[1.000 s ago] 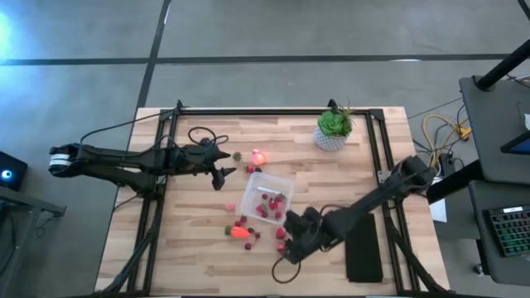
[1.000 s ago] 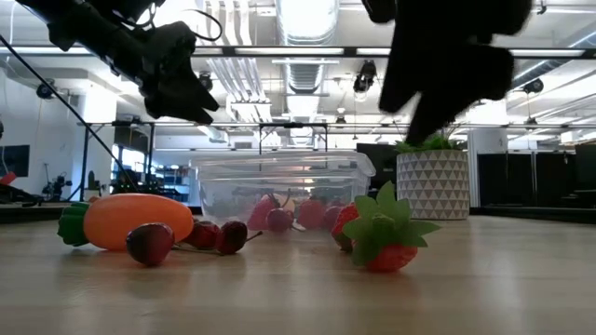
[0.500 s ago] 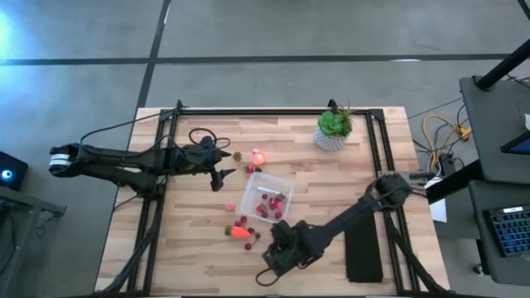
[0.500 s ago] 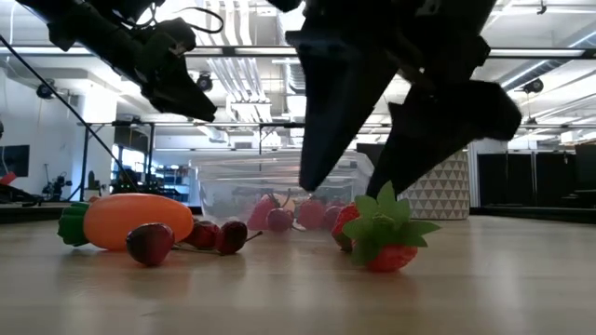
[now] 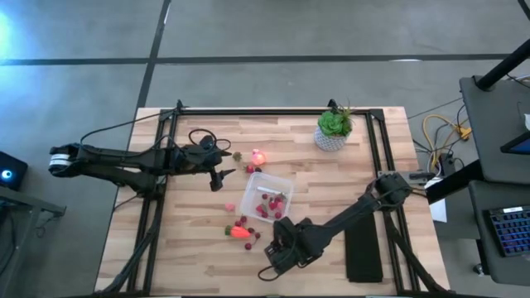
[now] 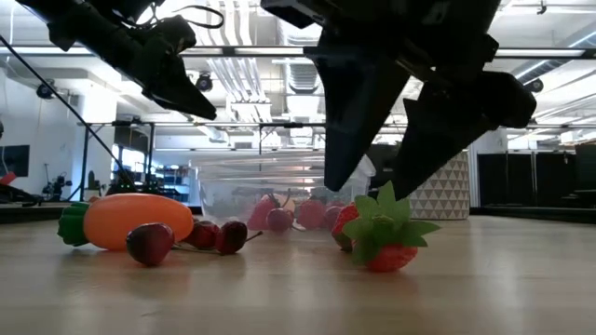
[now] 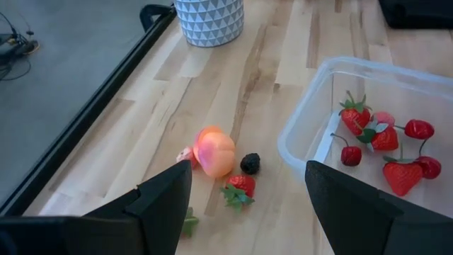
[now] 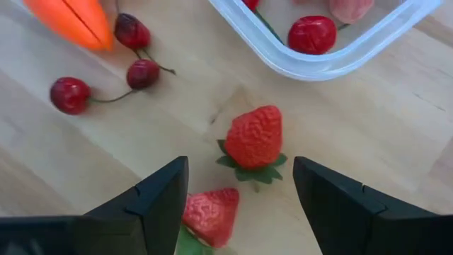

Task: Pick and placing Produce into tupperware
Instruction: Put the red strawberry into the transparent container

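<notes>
Since a second earlier, the right gripper [image 8: 241,195] had swung from beside the clear plastic tupperware box [image 5: 267,197] to above a small red toy strawberry [image 8: 253,142] near the tabletop's front edge, jaws spread. Light, rigid, probably slippery: grip its widest body.

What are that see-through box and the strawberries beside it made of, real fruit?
The box looks like clear, glossy plastic: its rim is see-through and milky at the edge. The strawberry seems a toy, probably moulded plastic or rubber: even bumpy red skin and a stiff, flat green leaf collar. The tabletop looks like pale planked wood with visible grain.
</notes>
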Available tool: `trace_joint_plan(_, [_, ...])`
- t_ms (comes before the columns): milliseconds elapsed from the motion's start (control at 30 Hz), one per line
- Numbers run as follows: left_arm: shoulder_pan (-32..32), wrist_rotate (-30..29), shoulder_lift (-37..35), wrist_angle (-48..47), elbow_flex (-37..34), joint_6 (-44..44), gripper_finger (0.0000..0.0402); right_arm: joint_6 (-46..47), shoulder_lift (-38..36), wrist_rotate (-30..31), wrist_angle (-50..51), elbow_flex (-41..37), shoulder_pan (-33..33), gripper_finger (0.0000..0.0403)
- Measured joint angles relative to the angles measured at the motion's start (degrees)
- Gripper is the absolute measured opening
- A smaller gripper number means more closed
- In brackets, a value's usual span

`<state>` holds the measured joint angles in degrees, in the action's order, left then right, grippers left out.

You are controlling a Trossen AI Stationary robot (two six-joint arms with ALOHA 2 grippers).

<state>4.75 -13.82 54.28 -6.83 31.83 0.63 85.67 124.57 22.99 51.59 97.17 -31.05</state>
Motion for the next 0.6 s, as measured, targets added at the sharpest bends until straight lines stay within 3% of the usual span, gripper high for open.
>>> trace_joint_plan(367, [0.0, -0.07, 0.01, 0.38, 0.0, -0.12, 0.0262, -0.63, 0.02, -0.45, -0.5, -2.53, 2.95, 0.0247])
trace_joint_plan(600, [0.02, -0.09, 0.01, 0.37, 0.0, -0.16, 0.0262, -0.83, 0.04, -2.42, -7.16, -5.57, 3.33, 0.0247])
